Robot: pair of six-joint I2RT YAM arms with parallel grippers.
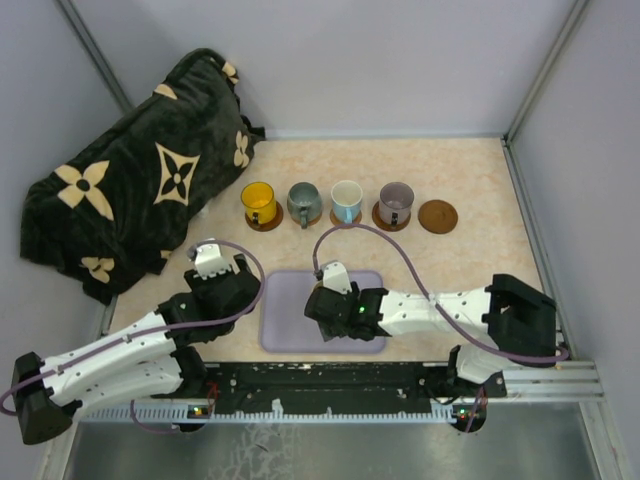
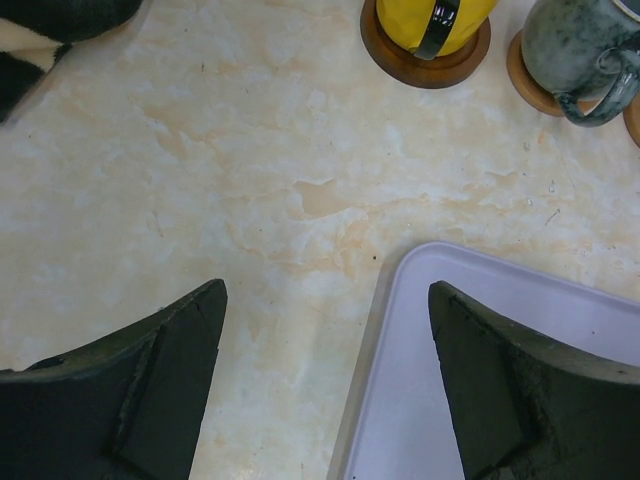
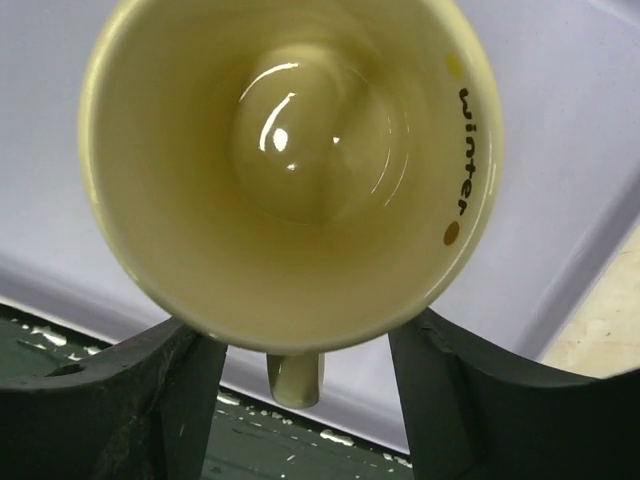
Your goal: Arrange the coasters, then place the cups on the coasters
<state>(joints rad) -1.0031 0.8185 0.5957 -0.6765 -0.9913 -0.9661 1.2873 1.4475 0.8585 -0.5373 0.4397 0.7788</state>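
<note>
The cream cup (image 3: pixel 290 170) is cut by the top edge of the right wrist view, and whether the fingers (image 3: pixel 170 400) press its wall cannot be told. From above, the right claw (image 1: pixel 325 305) hides that cup over the tray (image 1: pixel 290 338), and the cups (image 1: pixel 346 198) in the row cover all but the rims of their coasters (image 1: pixel 264 224). The left wrist view's top edge cuts the yellow cup (image 2: pixel 430 20) and grey-green cup (image 2: pixel 570 50), and a third coaster (image 2: pixel 635 120) is a sliver at the right edge.
</note>
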